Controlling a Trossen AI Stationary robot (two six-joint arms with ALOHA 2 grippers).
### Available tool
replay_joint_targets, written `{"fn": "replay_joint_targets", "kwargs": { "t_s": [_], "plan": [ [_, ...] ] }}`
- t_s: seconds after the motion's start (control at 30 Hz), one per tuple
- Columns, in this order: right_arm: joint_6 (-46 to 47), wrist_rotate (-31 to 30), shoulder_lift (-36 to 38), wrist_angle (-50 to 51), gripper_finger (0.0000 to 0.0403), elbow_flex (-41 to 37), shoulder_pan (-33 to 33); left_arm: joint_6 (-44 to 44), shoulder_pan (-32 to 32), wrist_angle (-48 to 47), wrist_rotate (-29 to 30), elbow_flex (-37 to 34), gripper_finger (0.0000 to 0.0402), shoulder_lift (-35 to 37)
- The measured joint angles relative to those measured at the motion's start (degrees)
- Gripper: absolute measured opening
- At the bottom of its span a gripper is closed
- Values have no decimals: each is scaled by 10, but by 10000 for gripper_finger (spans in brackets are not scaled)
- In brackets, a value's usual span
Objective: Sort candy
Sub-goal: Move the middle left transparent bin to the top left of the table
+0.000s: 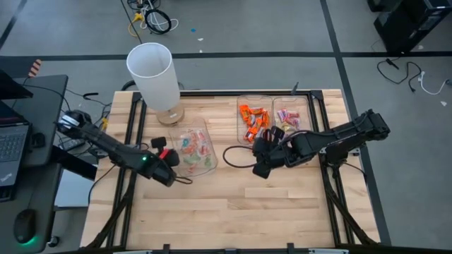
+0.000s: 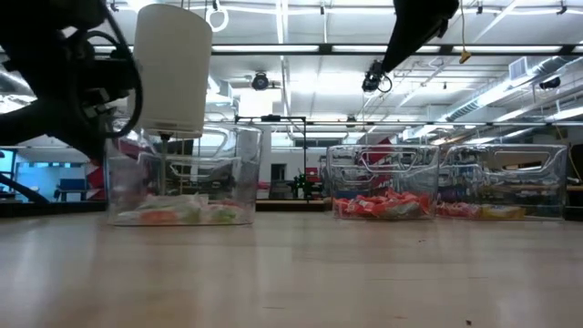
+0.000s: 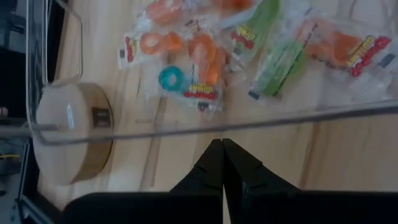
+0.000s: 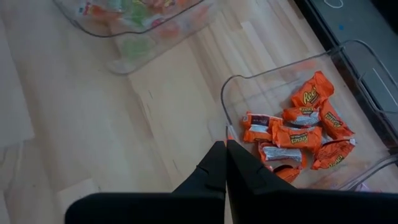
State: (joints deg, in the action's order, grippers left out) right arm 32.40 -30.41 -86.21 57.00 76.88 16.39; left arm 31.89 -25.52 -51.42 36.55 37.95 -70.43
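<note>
Three clear trays hold the candy. The left tray (image 1: 192, 148) has pale green-and-pink sweets (image 3: 199, 62), the middle tray (image 1: 253, 123) orange sweets (image 4: 305, 127), and the right tray (image 1: 288, 118) pink-and-yellow ones. My left gripper (image 1: 171, 158) (image 3: 222, 148) is shut and empty. It stands just outside the left tray's near-left wall. My right gripper (image 1: 256, 147) (image 4: 225, 148) is shut and empty above the near edge of the orange-sweet tray. In the low view the sweets (image 2: 383, 205) lie on the tray floors.
A white table lamp (image 1: 152, 74) stands on a round wooden base (image 3: 71, 134) just beyond the left tray. A black cable (image 1: 236, 156) loops out from my right gripper, above the table. Bare wooden tabletop (image 1: 233, 204) spreads toward the near edge.
</note>
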Motion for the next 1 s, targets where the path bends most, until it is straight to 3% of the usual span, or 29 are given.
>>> {"fn": "replay_joint_targets", "kwargs": {
  "t_s": [0.13, 0.4, 0.53, 0.63, 1.0],
  "plan": [
    [0, 0, 0, -7, 0, 0, 8, -46, 29, 29, -3, 0, 0, 0],
    [-5, -10, 0, -24, 0, 0, 19, -47, 75, 31, -20, 0, 0, 0],
    [-40, -17, -5, -91, 0, -3, 12, -44, 70, 35, -71, 11, 0, 0],
    [-93, -8, -23, -159, 0, -4, -9, -55, 61, 36, -77, 34, 0, 1],
    [-237, 136, -80, -421, 0, 0, -158, -77, 30, -93, -79, 123, 0, 8]
  ]
}}
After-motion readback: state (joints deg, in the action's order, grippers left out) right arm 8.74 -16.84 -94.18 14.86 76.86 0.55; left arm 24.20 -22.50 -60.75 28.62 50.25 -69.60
